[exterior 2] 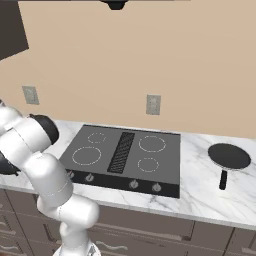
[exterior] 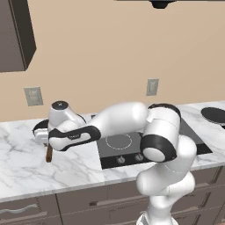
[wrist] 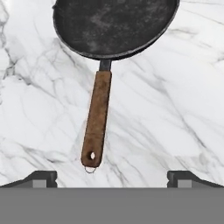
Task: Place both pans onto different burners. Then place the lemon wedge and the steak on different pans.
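Wooden-handled pan [wrist: 114, 26] is lying on the marble counter [wrist: 175, 109] left of the cooktop [exterior: 132, 145], bare marble flanking its handle; gripper [wrist: 112, 178] is hovering above, jaws spread wide, grasping nothing.

Plain beige wall [exterior 2: 150, 55] across the back, two pale outlet plates on it: one [exterior 2: 153, 104] above the cooktop, another [exterior 2: 30, 94] out to the left. White marble bench [exterior 2: 200, 195] with grey veining runs the full width. Dark brown upper cabinet [exterior: 15, 35] hangs at the far left. Below the bench, brown drawer fronts [exterior: 88, 204] with slim metal handles. Light is even and soft.
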Available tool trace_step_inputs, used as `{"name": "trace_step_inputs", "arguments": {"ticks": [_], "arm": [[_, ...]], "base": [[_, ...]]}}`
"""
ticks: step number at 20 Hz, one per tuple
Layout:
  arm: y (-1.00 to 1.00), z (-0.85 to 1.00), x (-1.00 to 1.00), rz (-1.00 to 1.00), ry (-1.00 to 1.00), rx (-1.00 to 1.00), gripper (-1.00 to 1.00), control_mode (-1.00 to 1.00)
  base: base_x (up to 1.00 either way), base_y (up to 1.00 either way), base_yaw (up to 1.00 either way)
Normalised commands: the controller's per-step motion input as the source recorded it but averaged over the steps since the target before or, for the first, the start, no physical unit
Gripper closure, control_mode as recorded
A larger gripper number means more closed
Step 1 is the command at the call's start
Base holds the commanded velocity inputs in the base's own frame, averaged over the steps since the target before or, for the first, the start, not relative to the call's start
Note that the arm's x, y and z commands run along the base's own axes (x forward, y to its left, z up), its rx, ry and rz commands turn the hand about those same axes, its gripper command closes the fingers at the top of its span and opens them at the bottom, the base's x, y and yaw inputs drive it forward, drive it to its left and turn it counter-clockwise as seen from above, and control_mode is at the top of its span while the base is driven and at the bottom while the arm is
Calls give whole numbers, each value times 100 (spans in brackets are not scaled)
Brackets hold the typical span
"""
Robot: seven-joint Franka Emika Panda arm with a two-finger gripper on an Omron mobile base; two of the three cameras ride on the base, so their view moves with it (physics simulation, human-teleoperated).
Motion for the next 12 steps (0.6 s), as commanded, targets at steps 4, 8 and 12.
{"name": "trace_step_inputs", "arguments": {"ticks": [4,8,12], "arm": [[0,-22,2,0,0,0,-100,-100],[3,-25,7,0,0,0,-100,-100],[7,-26,8,0,0,0,-100,-100]], "base": [[0,0,0],[0,0,0],[0,0,0]]}}
